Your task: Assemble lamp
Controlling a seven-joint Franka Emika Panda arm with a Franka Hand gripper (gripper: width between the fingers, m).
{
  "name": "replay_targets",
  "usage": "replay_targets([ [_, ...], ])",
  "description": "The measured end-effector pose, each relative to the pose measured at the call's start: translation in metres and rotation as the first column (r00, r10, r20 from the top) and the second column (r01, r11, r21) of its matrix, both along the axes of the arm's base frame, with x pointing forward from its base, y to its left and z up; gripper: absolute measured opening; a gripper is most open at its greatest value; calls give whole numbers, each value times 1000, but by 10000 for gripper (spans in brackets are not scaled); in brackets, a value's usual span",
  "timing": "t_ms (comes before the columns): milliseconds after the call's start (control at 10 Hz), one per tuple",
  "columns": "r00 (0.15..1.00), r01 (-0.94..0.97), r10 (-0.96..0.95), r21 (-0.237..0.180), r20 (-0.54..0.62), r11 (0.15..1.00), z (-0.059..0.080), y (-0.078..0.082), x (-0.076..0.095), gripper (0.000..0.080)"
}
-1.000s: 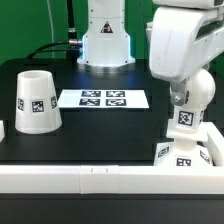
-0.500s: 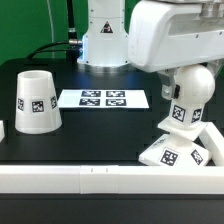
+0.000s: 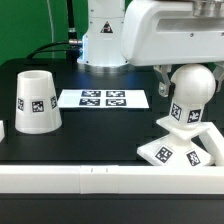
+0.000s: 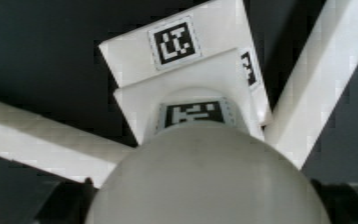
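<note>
The light, rigid, smooth plastic bulb [image 3: 190, 92] is seen standing on the square base [image 3: 180, 150], well apart from the shade [image 3: 34, 100]; its stem is judged the surest hold, though the hand is closed on its round top.

Exterior view: table-edge height, faces the arm's pedestal across the table [image 3: 90, 125] | Wrist view: close, down along bulb [image 4: 197, 170] onto base [image 4: 176, 45] | Shared: bulb [image 3: 190, 90], base [image 3: 180, 150]
</note>
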State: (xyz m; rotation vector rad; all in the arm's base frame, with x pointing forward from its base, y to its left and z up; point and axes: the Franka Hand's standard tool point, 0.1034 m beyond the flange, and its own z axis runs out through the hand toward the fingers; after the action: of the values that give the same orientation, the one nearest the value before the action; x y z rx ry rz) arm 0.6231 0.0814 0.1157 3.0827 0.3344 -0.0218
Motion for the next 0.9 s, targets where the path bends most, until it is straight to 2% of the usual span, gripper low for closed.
replay_targets([
  [200,978,209,-210,44,17,977,-1,-3,0,579],
  [400,939,342,-343,59,9,938,-4,-1,-3,579],
  [500,940,340,-342,59,8,938,-4,-1,-3,579],
  [600,940,339,-340,59,8,939,-4,-1,-3,672],
  [800,955,296,-297,58,6,953,-2,-1,-7,697],
  [900,965,260,-261,55,2,964,1,-3,-17,697],
])
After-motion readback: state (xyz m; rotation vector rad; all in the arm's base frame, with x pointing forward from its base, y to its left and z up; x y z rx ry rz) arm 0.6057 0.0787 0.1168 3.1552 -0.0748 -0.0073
